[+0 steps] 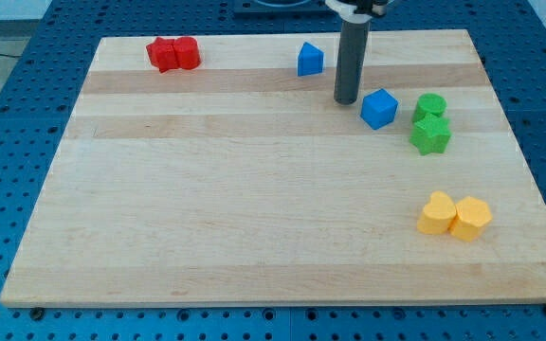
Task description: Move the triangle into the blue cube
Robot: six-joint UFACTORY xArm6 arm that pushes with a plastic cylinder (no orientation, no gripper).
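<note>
Wooden board (pixel 254 208) on blue pegboard. Blue triangle (pixel 310 60) sits near the view's top, well apart from blue cube (pixel 379 108). My tip (pixel 346 99) is a bare rod with no jaws, holding nothing; it stands between the two, just left of the cube, touching neither that I can tell. Judged: push not begun; tip must get round behind the triangle.

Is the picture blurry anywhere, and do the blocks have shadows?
In the camera view, all looks sharp: my tip, the blue cube beside it, the blue triangle. Lighting is even and soft; blocks cast only faint, short shadows on the wooden board. No strong glare shows on the wood.
</note>
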